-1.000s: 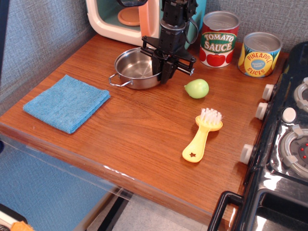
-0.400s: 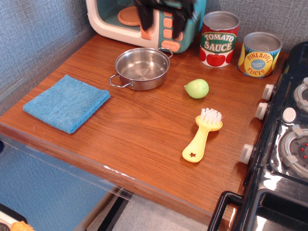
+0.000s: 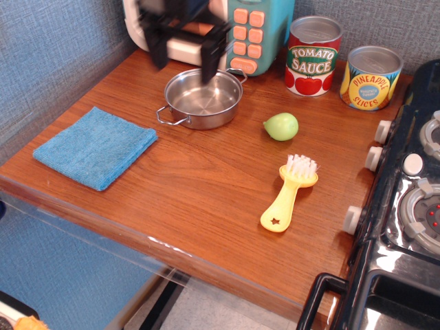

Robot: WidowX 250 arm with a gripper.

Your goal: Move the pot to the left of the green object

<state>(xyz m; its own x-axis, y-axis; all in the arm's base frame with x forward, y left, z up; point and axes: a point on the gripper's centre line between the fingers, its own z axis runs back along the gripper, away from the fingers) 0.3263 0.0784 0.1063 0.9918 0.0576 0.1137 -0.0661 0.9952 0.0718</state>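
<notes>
The shiny steel pot (image 3: 202, 98) with two wire loop handles stands upright on the wooden counter at the back, left of the pale green pear-shaped fruit (image 3: 281, 126). My gripper (image 3: 184, 51) hangs above the pot's back left rim, blurred by motion. Its two dark fingers are spread apart and hold nothing. The right finger (image 3: 210, 56) points down over the pot's rim; the left finger sits outside the pot.
A blue cloth (image 3: 95, 146) lies at the left. A yellow brush (image 3: 287, 194) lies in front of the fruit. Two tin cans (image 3: 313, 55) (image 3: 371, 77) stand at the back right. A toy microwave (image 3: 254, 31) is behind the pot. A black stove (image 3: 405, 206) borders the right.
The gripper left the pot's right rim, rose, and has moved left; it is now above the pot's back left. The pot and fruit have not moved.
</notes>
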